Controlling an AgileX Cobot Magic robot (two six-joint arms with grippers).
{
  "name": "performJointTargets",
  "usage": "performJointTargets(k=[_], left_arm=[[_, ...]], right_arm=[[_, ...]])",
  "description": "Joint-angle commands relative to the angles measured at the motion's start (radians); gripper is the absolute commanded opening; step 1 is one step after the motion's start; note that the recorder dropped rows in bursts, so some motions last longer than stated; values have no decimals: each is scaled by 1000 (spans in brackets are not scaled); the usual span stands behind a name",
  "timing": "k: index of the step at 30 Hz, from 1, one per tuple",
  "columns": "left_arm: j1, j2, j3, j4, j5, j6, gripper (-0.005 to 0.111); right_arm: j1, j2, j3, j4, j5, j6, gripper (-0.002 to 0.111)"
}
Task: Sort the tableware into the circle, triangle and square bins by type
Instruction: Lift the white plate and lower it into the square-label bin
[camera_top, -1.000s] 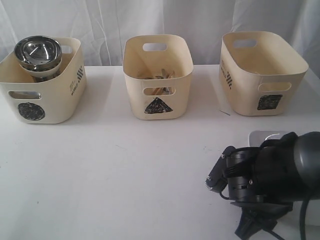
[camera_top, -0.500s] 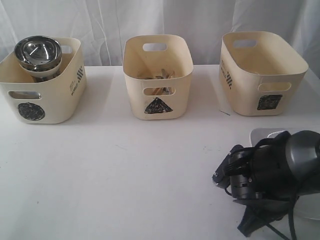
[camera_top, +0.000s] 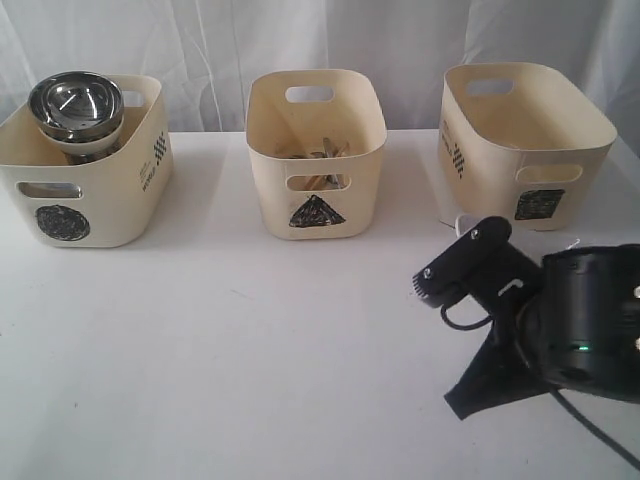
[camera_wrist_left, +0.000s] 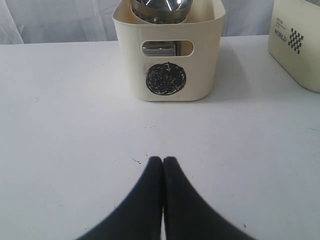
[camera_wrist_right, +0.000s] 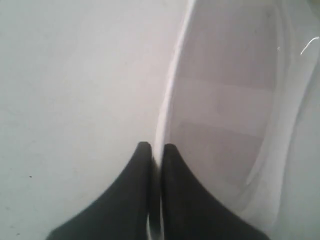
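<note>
My right gripper (camera_wrist_right: 156, 146) is shut on the rim of the large white squarish plate (camera_wrist_right: 225, 115), one finger on each side of its edge. In the exterior view the right arm (camera_top: 560, 320) covers nearly all of the plate at the front right. Nested steel bowls (camera_top: 75, 100) stand stacked high in the circle bin (camera_top: 100, 190) at the back left. Cutlery and chopsticks (camera_top: 320, 155) lie in the triangle bin (camera_top: 316, 215). The square bin (camera_top: 520, 140) stands at the back right. My left gripper (camera_wrist_left: 163, 159) is shut on nothing, hovering over the table in front of the circle bin (camera_wrist_left: 170, 55).
The three cream bins stand in a row along the back of the white table (camera_top: 220, 360). A white curtain hangs behind them. The right arm's cable trails at the front right corner.
The right arm has turned and risen toward the square bin, its gripper still pointing mostly down. The plate edge seen on the table before is now behind the arm.
</note>
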Motion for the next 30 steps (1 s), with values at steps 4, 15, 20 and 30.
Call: performJointTargets(k=[4,15,20,30], left_arm=[[-2,-4,4,-6,-4,-6,0],[-2,-4,4,-6,-4,-6,0],[-2,-4,4,-6,-4,-6,0],[-2,-4,4,-6,-4,-6,0]], right_arm=[[8,-244,-29,102,35,-42,0],[8,-391,-44,74,233,-64,0],[8,-408,-144,-52,288,-118,0],[-43,-229,-432,-205,224,-298,0]])
